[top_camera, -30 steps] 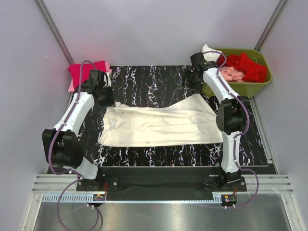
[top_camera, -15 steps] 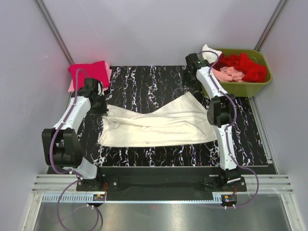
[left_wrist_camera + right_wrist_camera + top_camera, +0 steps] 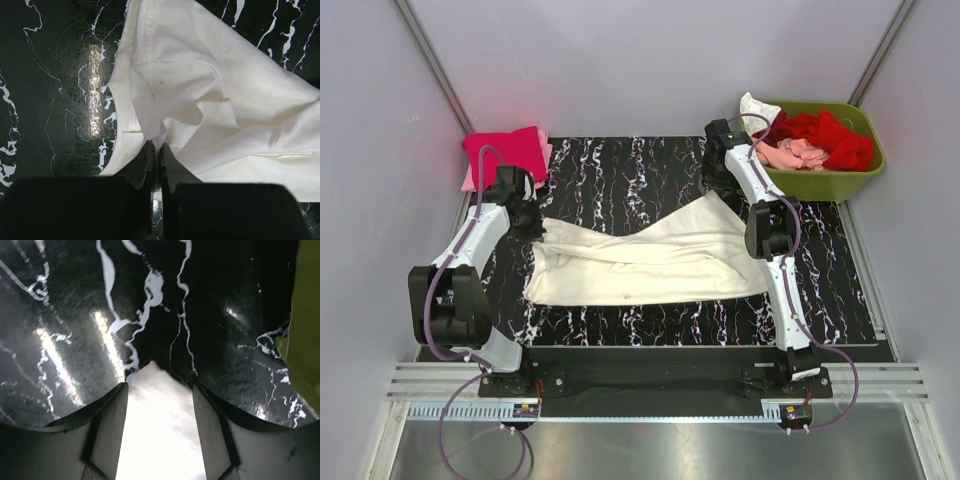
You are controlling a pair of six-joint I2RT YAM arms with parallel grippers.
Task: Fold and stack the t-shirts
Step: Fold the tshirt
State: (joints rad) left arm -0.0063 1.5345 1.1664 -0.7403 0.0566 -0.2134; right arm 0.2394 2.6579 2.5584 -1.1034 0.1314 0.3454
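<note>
On the black marbled table (image 3: 650, 160) the cream t-shirt (image 3: 650, 262) lies half spread. My left gripper (image 3: 155, 150) pinches its hem; my right gripper (image 3: 159, 390) is closing on a corner, not yet holding it. Next I'd pull it taut for folding.

No readable text, labels or numbers anywhere, as far as the blurry wrist views allow

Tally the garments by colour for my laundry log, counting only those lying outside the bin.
Cream-white t-shirt, spread on the mat: 1
Magenta-red t-shirt, folded at far left: 1
Pale pink t-shirt, under the magenta-red one with only its edge showing: 1
Total: 3
</note>
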